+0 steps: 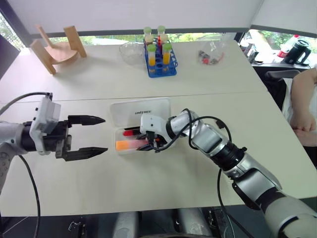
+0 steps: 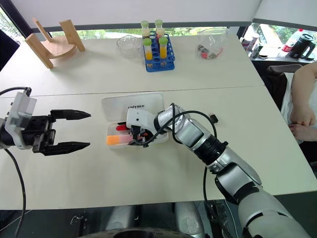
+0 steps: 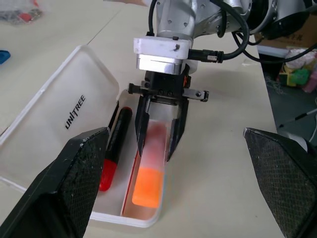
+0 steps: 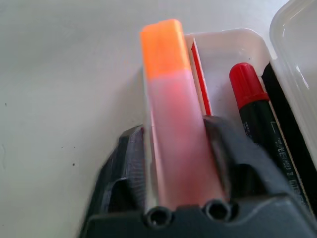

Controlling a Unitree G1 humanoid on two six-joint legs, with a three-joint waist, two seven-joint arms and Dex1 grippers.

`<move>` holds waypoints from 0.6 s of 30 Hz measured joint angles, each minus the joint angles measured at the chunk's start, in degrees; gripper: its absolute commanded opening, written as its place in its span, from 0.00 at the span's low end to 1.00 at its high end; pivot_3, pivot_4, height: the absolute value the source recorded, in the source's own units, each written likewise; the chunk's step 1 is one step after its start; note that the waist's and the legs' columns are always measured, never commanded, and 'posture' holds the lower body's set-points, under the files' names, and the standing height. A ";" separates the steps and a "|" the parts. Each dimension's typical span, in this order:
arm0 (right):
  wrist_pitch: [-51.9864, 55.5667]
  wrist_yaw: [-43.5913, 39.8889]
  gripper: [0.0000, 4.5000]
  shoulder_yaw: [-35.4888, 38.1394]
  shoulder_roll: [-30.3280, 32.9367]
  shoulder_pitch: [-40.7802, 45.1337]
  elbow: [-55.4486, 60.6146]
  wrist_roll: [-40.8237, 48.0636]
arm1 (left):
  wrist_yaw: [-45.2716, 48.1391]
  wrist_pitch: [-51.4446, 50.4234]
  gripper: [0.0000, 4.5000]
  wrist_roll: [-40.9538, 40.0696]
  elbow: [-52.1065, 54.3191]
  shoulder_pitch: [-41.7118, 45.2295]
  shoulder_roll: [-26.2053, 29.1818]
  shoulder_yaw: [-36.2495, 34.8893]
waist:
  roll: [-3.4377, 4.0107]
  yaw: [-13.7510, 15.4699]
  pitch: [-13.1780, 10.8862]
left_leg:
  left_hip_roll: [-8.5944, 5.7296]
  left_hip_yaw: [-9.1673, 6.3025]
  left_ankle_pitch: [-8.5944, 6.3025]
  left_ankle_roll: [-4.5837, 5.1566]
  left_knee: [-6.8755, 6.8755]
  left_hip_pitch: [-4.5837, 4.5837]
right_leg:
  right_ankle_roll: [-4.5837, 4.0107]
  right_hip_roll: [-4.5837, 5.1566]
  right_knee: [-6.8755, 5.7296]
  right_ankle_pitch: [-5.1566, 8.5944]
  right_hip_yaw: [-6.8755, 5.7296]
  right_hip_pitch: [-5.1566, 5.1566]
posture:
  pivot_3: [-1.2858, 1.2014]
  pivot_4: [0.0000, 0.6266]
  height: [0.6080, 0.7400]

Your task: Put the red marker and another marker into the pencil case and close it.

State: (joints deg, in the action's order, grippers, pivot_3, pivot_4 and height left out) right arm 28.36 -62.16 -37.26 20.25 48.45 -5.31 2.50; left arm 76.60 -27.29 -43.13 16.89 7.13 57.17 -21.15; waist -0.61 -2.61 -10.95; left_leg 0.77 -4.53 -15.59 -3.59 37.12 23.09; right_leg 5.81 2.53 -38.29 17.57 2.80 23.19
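Observation:
The pencil case [image 1: 141, 110] lies open mid-table, its white lettered lid [image 3: 64, 114] folded back flat. In its tray the black marker [image 3: 116, 148] with a red cap lies beside the pale pink marker with an orange end [image 3: 151, 163]. My right gripper [image 3: 156, 156] reaches into the tray from the right. Its fingers straddle the pink marker [image 4: 173, 109], slightly parted, and the marker rests in the tray. My left gripper [image 1: 94, 135] hovers wide open just left of the case, pointing at it, with nothing between its fingers.
At the back stand a blue rack of tubes [image 1: 159, 57], a clear bowl [image 1: 131, 52], a wooden stand [image 1: 57, 49] and a plastic bag [image 1: 210, 54]. A person's arm [image 1: 304, 109] rests at the table's right edge.

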 measured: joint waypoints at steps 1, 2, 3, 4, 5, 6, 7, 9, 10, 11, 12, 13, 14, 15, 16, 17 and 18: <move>0.01 -0.11 0.83 0.06 -0.02 0.00 0.00 -0.01 | -0.09 0.08 1.00 0.01 0.00 0.04 -0.07 0.01 | 0.00 0.00 0.00 | 0.00 0.00 0.00 0.00 0.00 0.00 | 0.00 0.00 0.00 0.00 0.00 0.00 | 0.52 0.24 1.00; 0.15 -0.20 0.93 0.34 -0.10 0.00 0.00 -0.02 | -0.21 0.14 1.00 0.02 0.00 0.17 -0.26 0.07 | 0.00 0.01 0.00 | 0.00 0.00 0.00 0.00 0.00 0.00 | 0.00 0.00 0.00 0.00 0.00 0.00 | 0.52 0.24 1.00; 0.66 -0.26 0.98 0.90 -0.24 0.12 0.00 0.00 | -0.31 0.17 1.00 0.02 0.00 0.31 -0.51 0.14 | 0.00 0.01 0.00 | 0.00 0.00 0.00 0.00 0.00 0.00 | 0.00 0.00 -0.01 0.00 0.00 0.00 | 0.52 0.24 1.00; 0.97 -0.26 0.98 1.11 -0.29 0.25 0.00 0.01 | -0.36 0.18 1.00 0.02 0.00 0.31 -0.52 0.16 | 0.00 0.01 0.00 | 0.00 0.00 0.00 0.00 0.00 0.00 | 0.00 0.00 -0.01 0.00 0.00 0.00 | 0.52 0.24 1.00; 1.57 -0.43 0.98 1.71 -0.27 0.57 0.09 0.07 | -0.44 0.18 1.00 0.03 0.00 0.43 -0.54 0.19 | 0.00 0.00 0.00 | 0.00 0.00 0.00 0.00 0.01 0.00 | 0.00 0.00 -0.01 0.00 0.00 0.00 | 0.52 0.24 1.00; 2.13 -0.64 0.98 2.28 -0.12 0.98 0.45 0.13 | -0.52 0.19 1.00 0.04 0.00 0.55 -0.56 0.20 | 0.00 0.00 0.00 | 0.00 0.00 0.00 0.00 0.01 0.00 | 0.00 0.00 -0.01 0.00 0.00 0.01 | 0.52 0.24 1.00; 2.68 -0.90 0.98 2.96 0.13 1.51 1.12 0.36 | -0.58 0.19 1.00 0.05 -0.02 0.70 -0.63 0.26 | 0.00 0.00 0.00 | 0.00 0.00 0.00 0.00 0.00 0.00 | 0.00 0.00 -0.01 0.00 0.00 0.01 | 0.52 0.24 1.00; 4.66 -1.26 0.98 6.41 1.48 2.20 3.99 2.11 | -0.66 0.20 1.00 0.05 -0.03 1.61 -0.99 0.79 | 0.01 0.11 0.00 | -0.01 -0.04 0.00 0.00 0.01 0.04 | 0.00 0.00 -0.01 0.00 -0.01 0.01 | 0.52 0.24 1.00; 6.32 -1.11 0.98 8.58 2.23 2.59 5.51 3.14 | -0.70 0.19 1.00 0.05 -0.03 1.78 -1.04 1.11 | 0.01 0.17 -0.01 | -0.02 -0.05 0.00 0.00 0.01 0.06 | 0.00 0.02 -0.01 0.00 -0.01 0.02 | 0.52 0.24 1.00; 8.81 -0.81 0.98 11.87 3.93 2.75 7.86 4.69 | -0.77 0.19 1.00 0.03 0.05 1.92 -1.22 1.51 | 0.01 0.34 -0.01 | -0.06 -0.08 0.00 0.00 0.02 0.09 | 0.00 0.07 -0.01 0.00 -0.03 0.02 | 0.52 0.24 1.00; 11.63 -0.06 0.98 15.86 6.34 2.74 10.36 6.03 | -0.80 0.19 1.00 0.02 0.08 1.87 -1.32 1.71 | 0.00 0.54 0.00 | -0.08 -0.10 0.00 -0.01 0.04 0.12 | 0.00 0.10 0.01 0.00 -0.05 0.01 | 0.52 0.24 1.00; 13.93 0.87 0.98 19.29 8.55 2.60 12.05 6.89 | -0.85 0.18 1.00 0.03 0.08 1.74 -1.37 1.82 | 0.00 0.63 0.00 | -0.10 -0.10 0.00 0.00 0.04 0.12 | 0.00 0.11 0.04 0.00 -0.05 0.00 | 0.52 0.24 1.00; 16.42 2.22 0.98 22.74 10.61 2.02 13.63 7.41 | -0.86 0.18 1.00 0.02 0.13 1.65 -1.47 1.91 | -0.01 0.68 0.01 | -0.11 -0.10 0.00 0.00 0.03 0.13 | 0.00 0.12 0.05 0.00 -0.05 0.00 | 0.52 0.24 1.00; 18.63 3.71 0.98 25.74 12.39 0.92 15.12 7.78 | -0.87 0.18 1.00 0.02 0.19 1.56 -1.59 1.97 | -0.02 0.69 0.01 | -0.11 -0.10 0.00 0.00 0.02 0.12 | 0.00 0.11 0.05 0.00 -0.05 0.00 | 0.52 0.24 1.00; 20.72 5.32 0.98 28.37 14.11 -0.54 16.12 7.84 | -0.86 0.18 1.00 0.01 0.22 1.47 -1.64 2.02 | -0.02 0.64 0.01 | -0.10 -0.09 0.00 0.00 0.01 0.12 | 0.00 0.09 0.05 0.00 -0.05 0.00 | 0.52 0.24 1.00; 22.42 7.17 0.98 30.50 15.31 -2.40 16.96 7.79 | -0.82 0.19 1.00 0.01 0.23 1.45 -1.67 2.08 | -0.02 0.55 0.01 | -0.09 -0.09 0.00 0.00 0.00 0.12 | 0.00 0.07 0.05 0.00 -0.05 0.01 | 0.52 0.24 1.00; 23.86 8.99 0.98 32.35 16.14 -4.42 17.48 7.70 | -0.78 0.21 1.00 0.01 0.21 1.41 -1.67 2.09 | -0.02 0.48 0.01 | -0.08 -0.09 0.00 0.00 -0.01 0.11 | -0.01 0.06 0.05 0.00 -0.05 0.01 | 0.52 0.24 1.00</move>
State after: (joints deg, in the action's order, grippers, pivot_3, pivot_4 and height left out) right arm 52.22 -53.16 -4.91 36.39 44.03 12.17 10.21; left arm 75.82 -27.08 -43.11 17.10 8.54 55.50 -19.05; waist -0.63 -2.13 -10.94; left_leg 0.68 -4.62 -15.59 -3.59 37.11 23.21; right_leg 5.80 2.59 -38.25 17.57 2.75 23.20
